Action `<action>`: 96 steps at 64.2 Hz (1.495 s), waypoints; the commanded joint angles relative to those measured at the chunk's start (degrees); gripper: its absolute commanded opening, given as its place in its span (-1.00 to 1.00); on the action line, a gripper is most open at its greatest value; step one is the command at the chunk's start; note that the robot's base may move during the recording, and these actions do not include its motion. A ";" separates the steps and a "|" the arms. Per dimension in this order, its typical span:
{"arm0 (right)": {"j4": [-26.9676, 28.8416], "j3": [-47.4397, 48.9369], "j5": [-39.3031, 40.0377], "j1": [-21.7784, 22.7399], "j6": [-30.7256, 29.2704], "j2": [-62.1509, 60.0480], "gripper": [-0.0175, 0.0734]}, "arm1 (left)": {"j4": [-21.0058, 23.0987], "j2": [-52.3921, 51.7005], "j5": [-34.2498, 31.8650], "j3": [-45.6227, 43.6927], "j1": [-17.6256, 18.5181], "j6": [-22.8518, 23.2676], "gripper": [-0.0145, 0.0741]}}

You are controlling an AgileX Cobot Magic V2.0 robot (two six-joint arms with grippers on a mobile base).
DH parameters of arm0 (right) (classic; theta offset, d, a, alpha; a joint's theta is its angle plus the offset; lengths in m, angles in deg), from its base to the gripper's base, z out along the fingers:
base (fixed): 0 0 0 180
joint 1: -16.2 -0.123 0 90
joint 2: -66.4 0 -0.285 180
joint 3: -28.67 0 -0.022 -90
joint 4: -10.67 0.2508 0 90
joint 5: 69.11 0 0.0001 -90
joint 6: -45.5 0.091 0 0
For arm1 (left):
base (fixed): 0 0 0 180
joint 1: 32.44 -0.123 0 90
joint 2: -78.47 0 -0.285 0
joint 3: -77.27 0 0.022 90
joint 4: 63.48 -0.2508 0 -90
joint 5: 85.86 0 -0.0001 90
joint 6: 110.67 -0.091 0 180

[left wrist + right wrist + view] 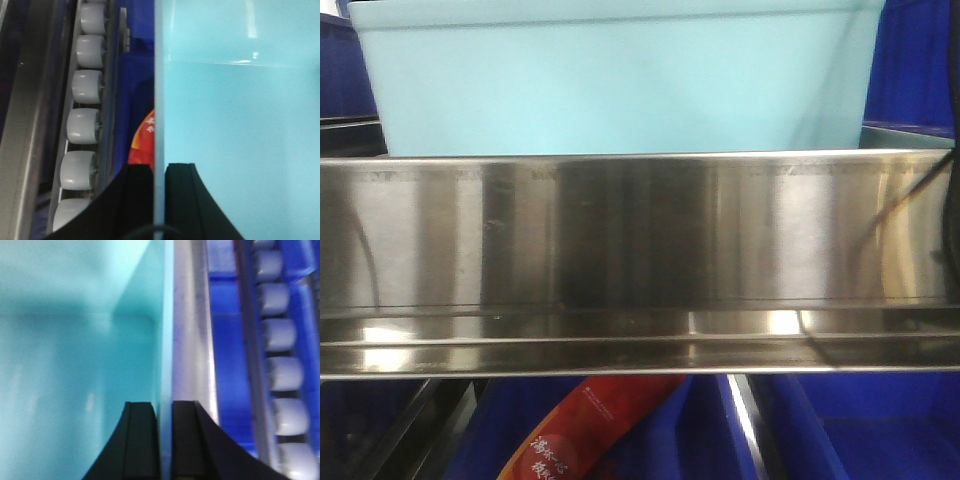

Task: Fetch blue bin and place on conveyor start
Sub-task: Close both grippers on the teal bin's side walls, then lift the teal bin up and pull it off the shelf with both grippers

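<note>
The pale turquoise rectangular plastic bin (620,80) is located just behind the shiny steel shelf rail (640,250), between dark blue crates (910,60). One thin wall is pinched by the left gripper (159,169), another by the right gripper (165,406). Grey rollers (82,125) are noted alongside.

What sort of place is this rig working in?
Likely a warehouse or factory picking rack: a steel shelf rail, tracks of grey rollers, and dark blue crates beside the pale blue bin.

red packet (588,425): white chinese characters and a small line of print, none legible; lies just ahead-left of the left claw (159,170).
</note>
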 commanded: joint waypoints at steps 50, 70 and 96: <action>-10.92 12.36 -6.60 -10.05 3.06 -15.01 -0.98 | -11.42 -13.81 5.94 -12.55 9.73 6.97 -0.92; -11.57 17.60 -7.43 -10.43 2.72 -15.01 -0.98 | -10.66 -16.72 5.82 -14.68 9.73 5.83 -0.92; -11.57 17.60 -7.43 -10.43 2.72 -14.91 -0.98 | -11.72 -17.23 3.90 -14.68 9.73 5.83 -0.92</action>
